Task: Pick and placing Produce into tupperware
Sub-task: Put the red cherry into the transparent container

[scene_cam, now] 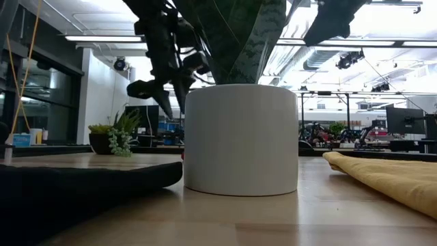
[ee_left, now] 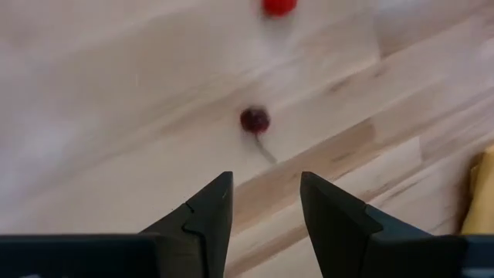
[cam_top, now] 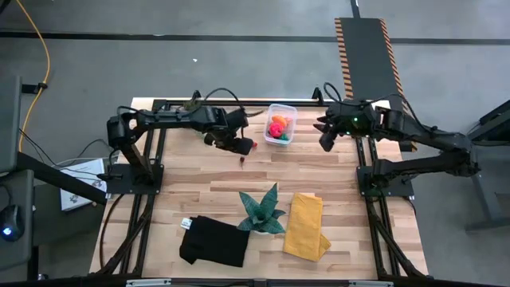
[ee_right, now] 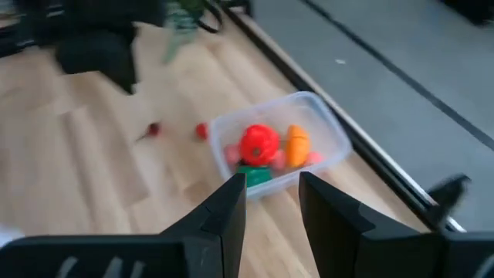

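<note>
1. Already the tupperware (cam_top: pixel 280 124) at the bench's (cam_top: pixel 335 171) far edge holds several pieces of produce, red, orange and green, so it serves as the drop point.
2. Two pieces are left out: a dark cherry-like piece (ee_left: pixel 255 120) and a red piece (ee_left: pixel 278 6), both on bare wood just beside the tub.
3. Left gripper (ee_left: pixel 265 205) hangs over the dark piece, fingers narrowly parted, empty.
4. Right gripper (ee_right: pixel 272 202) waits beside the tub, narrowly parted, empty.
</note>
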Controlling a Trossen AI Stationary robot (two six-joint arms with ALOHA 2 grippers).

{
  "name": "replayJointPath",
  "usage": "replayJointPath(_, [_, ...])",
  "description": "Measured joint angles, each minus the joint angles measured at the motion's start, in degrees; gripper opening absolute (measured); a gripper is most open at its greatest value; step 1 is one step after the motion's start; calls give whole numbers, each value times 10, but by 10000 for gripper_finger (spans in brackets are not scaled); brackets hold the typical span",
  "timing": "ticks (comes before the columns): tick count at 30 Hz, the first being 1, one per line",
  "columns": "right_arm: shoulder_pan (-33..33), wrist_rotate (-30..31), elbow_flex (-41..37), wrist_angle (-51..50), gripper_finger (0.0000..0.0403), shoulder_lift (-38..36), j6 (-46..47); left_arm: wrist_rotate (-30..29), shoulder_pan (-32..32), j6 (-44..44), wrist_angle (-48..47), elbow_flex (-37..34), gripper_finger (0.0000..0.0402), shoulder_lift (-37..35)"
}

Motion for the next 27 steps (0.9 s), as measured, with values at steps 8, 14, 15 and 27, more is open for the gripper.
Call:
replayJointPath(8, [-98,-224,0,-66,113,-100,-105,18,-11,-61,-20,0,143,43])
replayJointPath(14, [-179,-410,1,-185,113,-109,-199,22,-11,-122,1,0,143,51])
replayJointPath(15, [-193,-433,1,-196,113,-104,-220,18,-11,-131,11,0,143,51])
replayJointPath(27, [-238,-524,-42,-192,113,-84,-275,15,-12,-176,62,0,143,64])
